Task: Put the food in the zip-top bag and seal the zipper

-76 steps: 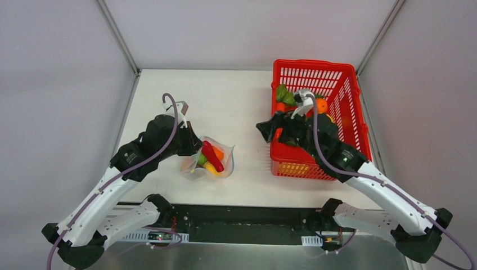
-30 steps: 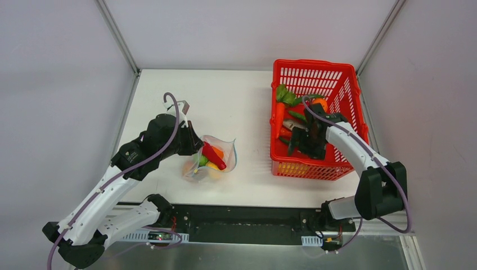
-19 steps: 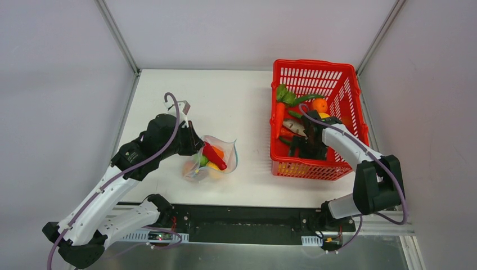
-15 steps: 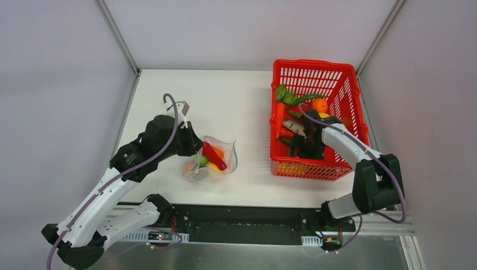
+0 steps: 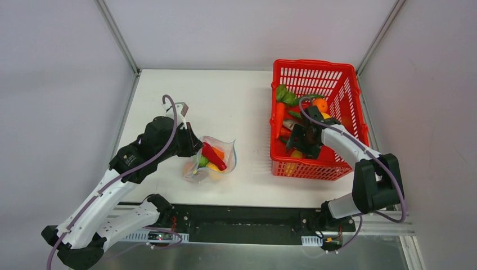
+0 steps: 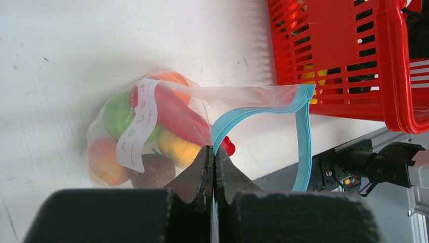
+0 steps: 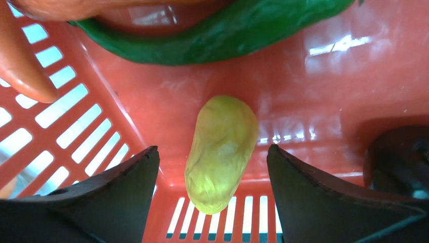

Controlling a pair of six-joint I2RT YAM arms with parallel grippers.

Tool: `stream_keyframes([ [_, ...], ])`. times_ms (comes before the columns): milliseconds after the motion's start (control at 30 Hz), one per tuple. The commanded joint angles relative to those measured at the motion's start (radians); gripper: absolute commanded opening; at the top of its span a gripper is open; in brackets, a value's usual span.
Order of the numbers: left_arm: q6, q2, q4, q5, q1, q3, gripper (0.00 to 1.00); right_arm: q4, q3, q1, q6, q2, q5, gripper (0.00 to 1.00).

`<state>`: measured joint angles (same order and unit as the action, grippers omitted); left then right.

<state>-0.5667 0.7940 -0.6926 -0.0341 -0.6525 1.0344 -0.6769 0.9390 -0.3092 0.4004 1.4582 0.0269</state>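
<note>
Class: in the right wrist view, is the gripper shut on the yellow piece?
No, the right gripper stands open, with the yellow piece untouched in its gap.

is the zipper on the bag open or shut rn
Open. The left wrist view shows the teal zipper spread into a wide loop, its two tracks apart, with the left claw pinching one track.
</note>
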Motion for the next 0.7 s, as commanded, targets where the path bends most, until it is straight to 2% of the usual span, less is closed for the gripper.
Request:
stream_keyframes([
  [0, 0.001, -0.014, 0.028, 0.001, 0.010, -0.002, 0.00, 0.069, -0.002, 0.004, 0.008, -0.064, -0.061, 0.83],
  [233, -0.011, -0.016, 0.034, 0.005, 0.010, -0.010, 0.00, 0.093, -0.045, 0.005, 0.018, -0.071, -0.036, 0.84],
  [500, -0.012, -0.015, 0.024, -0.002, 0.010, -0.009, 0.00, 0.151, -0.073, 0.004, 0.059, -0.012, -0.047, 0.65],
  [667, -0.012, -0.015, 0.021, -0.006, 0.010, -0.008, 0.00, 0.158, -0.072, 0.004, 0.047, 0.006, -0.069, 0.58],
])
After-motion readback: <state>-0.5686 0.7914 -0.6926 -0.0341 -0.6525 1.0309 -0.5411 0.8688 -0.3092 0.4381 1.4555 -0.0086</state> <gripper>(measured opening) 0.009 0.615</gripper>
